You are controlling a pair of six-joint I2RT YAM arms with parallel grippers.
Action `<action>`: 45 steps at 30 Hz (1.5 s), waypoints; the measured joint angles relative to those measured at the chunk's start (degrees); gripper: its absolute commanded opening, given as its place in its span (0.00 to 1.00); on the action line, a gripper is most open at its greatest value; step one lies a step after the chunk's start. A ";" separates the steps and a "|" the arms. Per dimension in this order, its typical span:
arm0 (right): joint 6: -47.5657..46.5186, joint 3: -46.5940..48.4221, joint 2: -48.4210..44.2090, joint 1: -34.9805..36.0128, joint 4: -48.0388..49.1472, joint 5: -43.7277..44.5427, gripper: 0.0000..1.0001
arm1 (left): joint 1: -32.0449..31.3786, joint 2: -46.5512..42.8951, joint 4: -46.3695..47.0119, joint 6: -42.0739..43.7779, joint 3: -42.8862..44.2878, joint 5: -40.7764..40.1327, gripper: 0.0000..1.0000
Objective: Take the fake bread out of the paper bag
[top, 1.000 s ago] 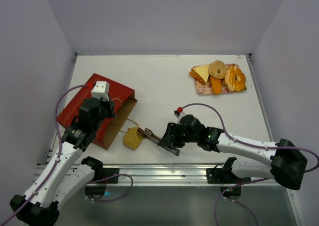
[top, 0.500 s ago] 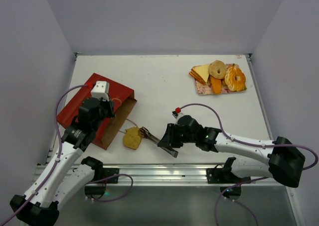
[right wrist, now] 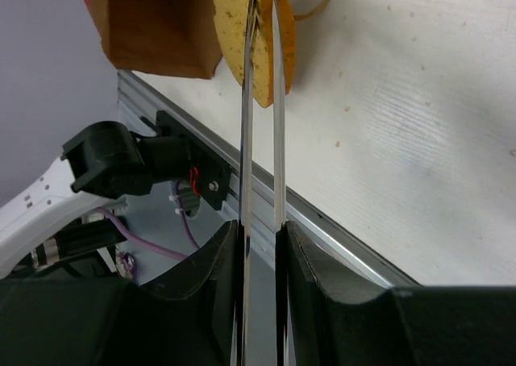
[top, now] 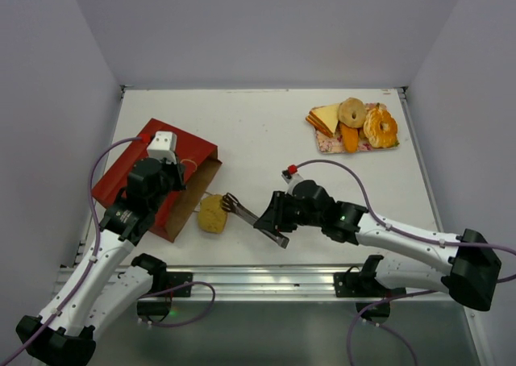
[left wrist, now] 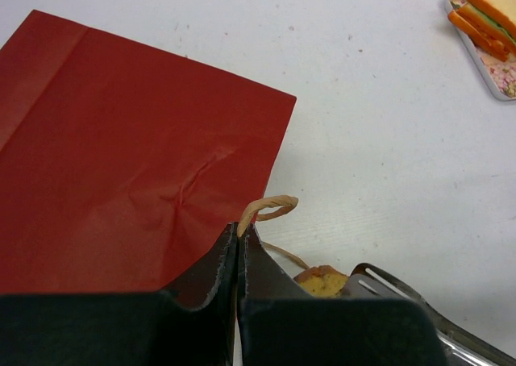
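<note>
Top: paper bag (top: pixel 129 160) lies near desk (top: pixel 266 140) left edge, mouth facing right. Fake bread (top: pixel 213 214) sits just outside, pinched in tongs (top: pixel 242 210).
Left wrist: left gripper (left wrist: pixel 239 241) jaws closed on paper bag's string handle.
Right wrist: right gripper (right wrist: pixel 260 233) squeezes tongs.

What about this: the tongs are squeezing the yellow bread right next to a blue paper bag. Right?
Not quite. The paper bag is red, not blue; the top external view shows it. The tongs are indeed squeezing the yellow bread right next to it.
</note>
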 measured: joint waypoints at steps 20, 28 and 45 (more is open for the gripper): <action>-8.61 8.39 -6.82 -26.58 -9.11 -6.97 0.15 | 0.00 0.00 0.00 0.00 0.00 0.02 0.00; -13.44 9.42 -6.32 -36.00 -11.82 -9.81 0.12 | 0.00 0.02 0.00 0.00 0.00 0.04 0.00; -26.01 17.14 2.78 -57.37 -16.59 -10.40 0.11 | 0.00 -0.17 0.24 0.68 -0.02 6.54 0.00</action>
